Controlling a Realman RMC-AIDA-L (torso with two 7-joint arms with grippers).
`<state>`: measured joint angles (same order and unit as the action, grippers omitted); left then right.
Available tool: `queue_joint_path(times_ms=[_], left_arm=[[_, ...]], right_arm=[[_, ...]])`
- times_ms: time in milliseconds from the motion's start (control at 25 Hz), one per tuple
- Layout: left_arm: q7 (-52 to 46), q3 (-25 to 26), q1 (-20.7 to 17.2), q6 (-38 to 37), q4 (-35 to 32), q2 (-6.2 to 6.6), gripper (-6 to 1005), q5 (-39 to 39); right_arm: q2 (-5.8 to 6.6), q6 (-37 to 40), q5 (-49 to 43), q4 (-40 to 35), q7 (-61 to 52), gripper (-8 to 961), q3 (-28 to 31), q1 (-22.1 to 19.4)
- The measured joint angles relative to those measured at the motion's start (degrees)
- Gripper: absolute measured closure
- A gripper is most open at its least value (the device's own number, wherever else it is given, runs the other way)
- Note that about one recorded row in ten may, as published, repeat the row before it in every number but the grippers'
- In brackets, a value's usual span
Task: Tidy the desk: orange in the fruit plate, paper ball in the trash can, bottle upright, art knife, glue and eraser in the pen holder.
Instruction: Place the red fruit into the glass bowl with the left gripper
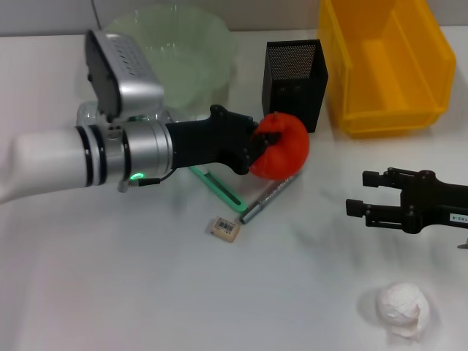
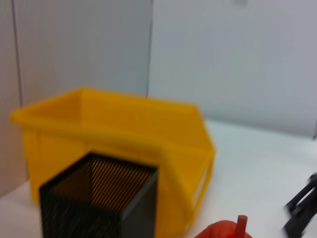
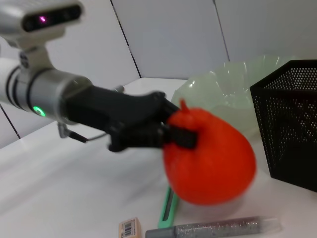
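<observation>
— Why is the orange (image 1: 281,146) hanging in the air like that?

— The left gripper (image 1: 257,150) is clamping it between its fingers, clear of the table (image 1: 110,278), and I'd say it is heading for the green plate (image 1: 183,51) just behind the arm. Holding it high is sparing the green knife (image 1: 218,189), the glue stick (image 1: 267,199) and the eraser (image 1: 225,227) lying underneath.

— And the black mesh pen holder (image 1: 295,80)?

— Standing right beside the orange (close enough to be knocked, in my judgement), with the yellow bin (image 1: 384,62) next to it.

— What is the right gripper (image 1: 358,194) doing?

— Waiting low over the table with its fingers spread, holding nothing. The paper ball (image 1: 400,307) is lying near it, well apart from the bin, so it is probably placed for that job.
</observation>
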<state>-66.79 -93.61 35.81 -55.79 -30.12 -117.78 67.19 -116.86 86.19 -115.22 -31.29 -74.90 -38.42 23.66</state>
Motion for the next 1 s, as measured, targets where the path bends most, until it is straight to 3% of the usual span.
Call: queue_joint_path(times_ms=[160,280,360,480,560,1000], left_arm=[[-1.13,3.56,-2.94,-7.49,-3.78,1.02,942,0.26],[-1.26,4.15,-3.1,-8.42,-3.95,1.1,941,0.26],[-3.18,13.0,-3.94,-19.83,-3.81,1.87,941,0.29],[-3.34,16.18,-4.37,-22.82,-3.81,1.87,940,0.29],[-3.36,21.09,-4.88,-26.48,-3.69,1.7,940,0.21],[-3.11,23.48,-5.39,-27.07,-3.45,1.39,943,0.23]], right_arm=[[0.03,-0.11,0.0,0.0,0.01,183,0.05,0.24],[0.04,-0.44,-0.01,0.04,0.02,182,-0.15,0.42],[0.05,-0.66,-0.01,0.08,0.02,182,-0.24,0.62],[0.06,-0.67,-0.01,0.09,0.02,182,-0.25,0.7],[0.06,-0.68,0.0,0.09,0.02,182,-0.25,0.69],[0.06,-0.68,-0.01,0.09,0.02,183,-0.25,0.68]])
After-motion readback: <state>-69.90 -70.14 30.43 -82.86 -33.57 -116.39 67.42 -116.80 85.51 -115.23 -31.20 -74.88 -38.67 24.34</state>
